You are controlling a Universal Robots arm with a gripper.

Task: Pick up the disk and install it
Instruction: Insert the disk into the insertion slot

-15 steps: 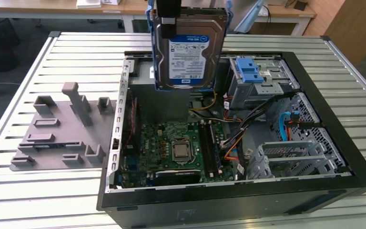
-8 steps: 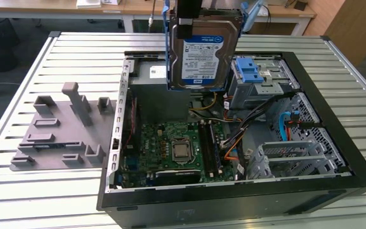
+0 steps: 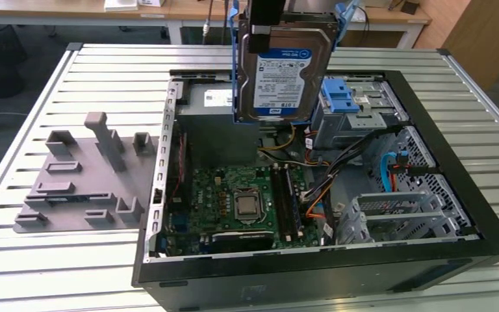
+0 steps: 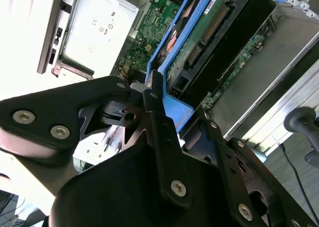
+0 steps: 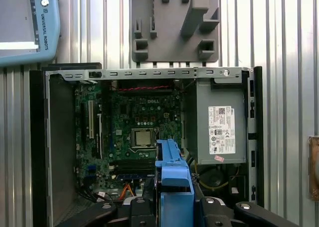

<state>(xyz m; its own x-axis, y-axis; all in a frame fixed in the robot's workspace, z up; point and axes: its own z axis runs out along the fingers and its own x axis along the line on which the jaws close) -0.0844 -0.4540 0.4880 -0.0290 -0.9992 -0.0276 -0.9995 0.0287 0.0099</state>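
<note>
The disk (image 3: 282, 73), a silver hard drive with a blue-and-white label and a blue plastic frame, hangs upright in the air above the back of the open computer case (image 3: 457, 253). My gripper (image 3: 266, 32) is shut on its upper end. In the second wrist view the black fingers (image 4: 155, 117) clamp the blue frame (image 4: 172, 110), and the drive's circuit-board side (image 4: 209, 23) runs away from them. In the first wrist view the blue frame (image 5: 173, 184) stands between the gripper (image 5: 174, 209) links, over the motherboard.
Below the disk are the motherboard (image 3: 241, 201), a grey metal box with a white label (image 5: 219, 125) and the drive cage with its blue latch (image 3: 340, 97). A grey fixture plate (image 3: 85, 185) lies at the exterior view's left on the slatted table (image 3: 50, 260).
</note>
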